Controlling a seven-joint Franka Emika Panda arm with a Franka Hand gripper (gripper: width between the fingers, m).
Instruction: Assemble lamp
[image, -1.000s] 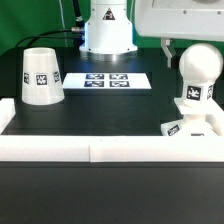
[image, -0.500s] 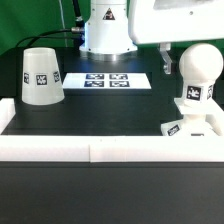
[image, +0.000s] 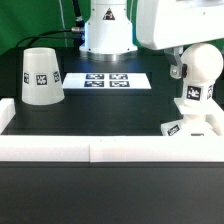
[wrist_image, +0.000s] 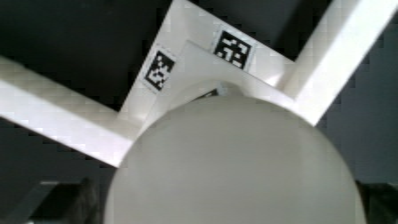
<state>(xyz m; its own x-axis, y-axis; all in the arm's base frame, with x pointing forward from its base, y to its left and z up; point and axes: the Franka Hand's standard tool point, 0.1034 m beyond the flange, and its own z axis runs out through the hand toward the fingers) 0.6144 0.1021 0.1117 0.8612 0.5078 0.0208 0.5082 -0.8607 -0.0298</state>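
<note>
Bulb (image: 203, 65) upright on base (image: 194, 129) (shade (image: 40, 76) well apart); gripper (image: 179, 68) beside bulb, possibly touching; jaws open.

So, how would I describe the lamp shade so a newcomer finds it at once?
Start at the black table edged by white rails. On the exterior view's left stands the shade, apart from everything else. It is a white cone with a flat top, unlike the round bulb on the opposite side.

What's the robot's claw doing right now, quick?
Gripper: held open; it sits right by the bulb, jaws mostly hidden.
</note>
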